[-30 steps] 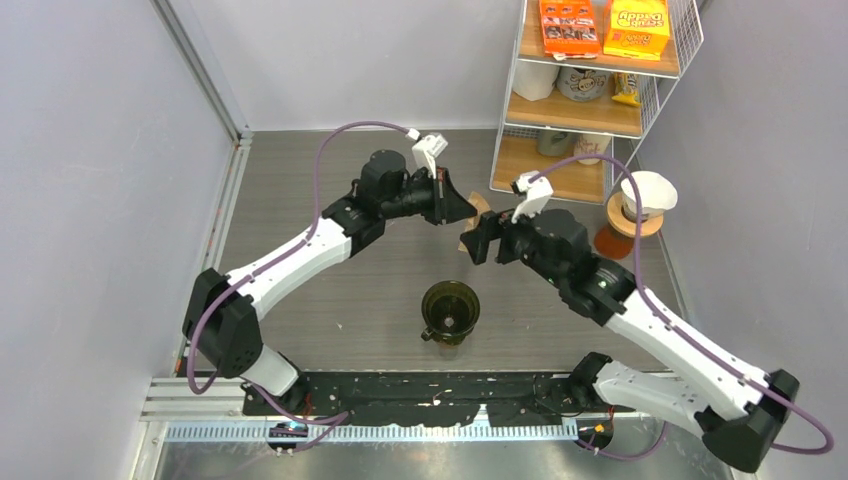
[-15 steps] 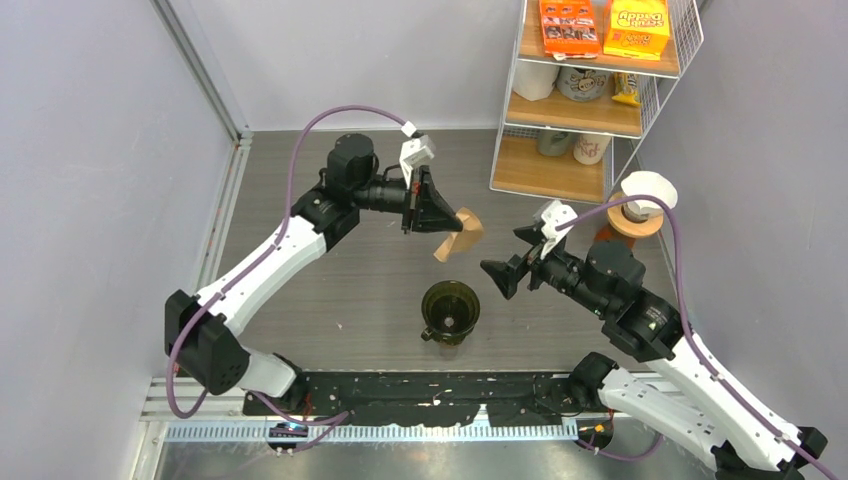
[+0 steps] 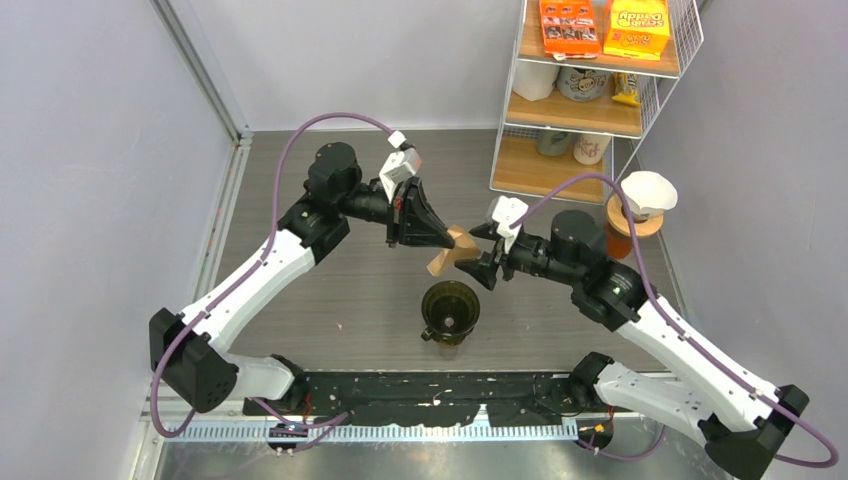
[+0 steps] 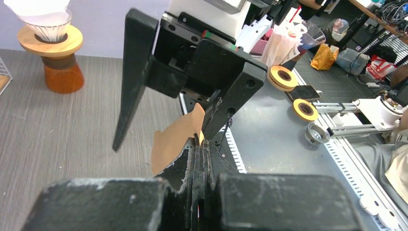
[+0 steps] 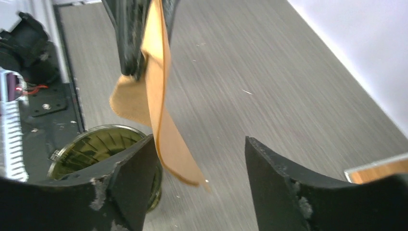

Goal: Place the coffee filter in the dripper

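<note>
**A:** Grey wood-grain table (image 3: pixel 330 300), pale walls, wire shelf rack (image 3: pixel 590 110) in the far right corner. Where's the paper?

**B:** The brown coffee filter (image 3: pixel 440 262) is in the air over the table. In the top view it sits just beyond the dripper (image 3: pixel 450 310), not touching it.

**A:** Who has it?

**B:** The left gripper (image 3: pixel 453 239) does. It's clenched on the filter's upper edge. Its wrist view shows both pads pressed flat with the paper pinched between them.

**A:** Right side?

**B:** The right gripper (image 5: pixel 198 144) faces the left one almost tip to tip, jaws spread wide and gripping nothing. The filter's loose lower part hangs into the gap between its fingers (image 5: pixel 130 183), closer to the finger on the dripper side. Can't tell whether the paper touches that finger.

**A:** Filter shape?

**B:** Folded flat, slightly curled, one corner pointing down.

**A:** Dripper?

**B:** Dark and translucent with ribs inside. It stands upright on the table, roughly midway between the two arm bases, below and a bit nearer than the grippers.

**A:** Anything else out there?

**B:** A white paper cone (image 3: pixel 648 192) on a wooden stand (image 3: pixel 632 224) by the right wall, well apart from both grippers. Boxes and mugs on the rack.
</note>
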Robot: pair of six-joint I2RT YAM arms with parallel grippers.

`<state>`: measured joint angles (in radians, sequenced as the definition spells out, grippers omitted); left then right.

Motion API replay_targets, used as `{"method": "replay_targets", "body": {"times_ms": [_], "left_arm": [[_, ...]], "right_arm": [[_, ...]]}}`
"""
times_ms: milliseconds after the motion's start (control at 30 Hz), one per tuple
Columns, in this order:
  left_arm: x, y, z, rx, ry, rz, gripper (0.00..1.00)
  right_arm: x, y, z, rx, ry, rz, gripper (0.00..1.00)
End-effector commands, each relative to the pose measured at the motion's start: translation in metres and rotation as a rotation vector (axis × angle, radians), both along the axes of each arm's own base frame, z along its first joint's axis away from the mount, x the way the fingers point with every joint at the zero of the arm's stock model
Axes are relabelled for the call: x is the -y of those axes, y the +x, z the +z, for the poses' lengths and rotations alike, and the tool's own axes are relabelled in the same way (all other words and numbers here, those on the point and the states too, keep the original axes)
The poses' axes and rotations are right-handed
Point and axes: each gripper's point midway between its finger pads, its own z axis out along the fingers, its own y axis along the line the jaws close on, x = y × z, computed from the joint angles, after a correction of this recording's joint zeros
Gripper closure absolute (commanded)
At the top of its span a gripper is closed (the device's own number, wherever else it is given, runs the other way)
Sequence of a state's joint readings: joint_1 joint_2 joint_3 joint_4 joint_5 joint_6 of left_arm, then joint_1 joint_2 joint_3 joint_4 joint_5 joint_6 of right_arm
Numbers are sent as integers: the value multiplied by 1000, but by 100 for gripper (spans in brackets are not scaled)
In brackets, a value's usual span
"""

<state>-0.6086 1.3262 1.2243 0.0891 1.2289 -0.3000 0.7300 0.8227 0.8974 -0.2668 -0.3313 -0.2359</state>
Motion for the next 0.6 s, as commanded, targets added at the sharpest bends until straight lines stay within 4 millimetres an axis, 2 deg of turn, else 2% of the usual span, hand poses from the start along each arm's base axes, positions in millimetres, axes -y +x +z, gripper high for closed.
{"method": "replay_targets", "body": {"times_ms": [0,33,67,133,167,233,333,367,433,467,500,567], "left_arm": [[-3,-9,11,39,-27,-52,100],[-3,-9,11,39,-27,-56,100],[-3,-9,11,43,-25,-55,100],[-4,-9,10,54,-24,-51,98],[-4,-8,9,58,-20,-43,98],[-4,-6,6,71,-10,-19,95],[-6,0,-3,70,31,38,90],[-6,3,-4,74,37,59,84],[-6,6,-5,79,42,84,50],[-6,6,-5,83,40,89,25],[-6,7,-7,81,41,95,4],[-7,10,-8,84,43,119,1]], "right_arm": [[-24,-11,41,82,70,166,42],[-27,-9,41,72,68,167,48],[-28,-8,40,66,65,166,60],[-27,-7,38,56,59,158,72],[-26,-8,36,55,57,156,75],[-22,-10,34,56,59,147,91],[-16,-16,36,53,81,137,95],[-16,-18,34,47,84,143,95],[-15,-24,33,35,103,150,95],[-14,-26,32,21,111,151,95],[-14,-27,32,15,115,154,95],[-13,-28,31,-17,130,142,95]]}}
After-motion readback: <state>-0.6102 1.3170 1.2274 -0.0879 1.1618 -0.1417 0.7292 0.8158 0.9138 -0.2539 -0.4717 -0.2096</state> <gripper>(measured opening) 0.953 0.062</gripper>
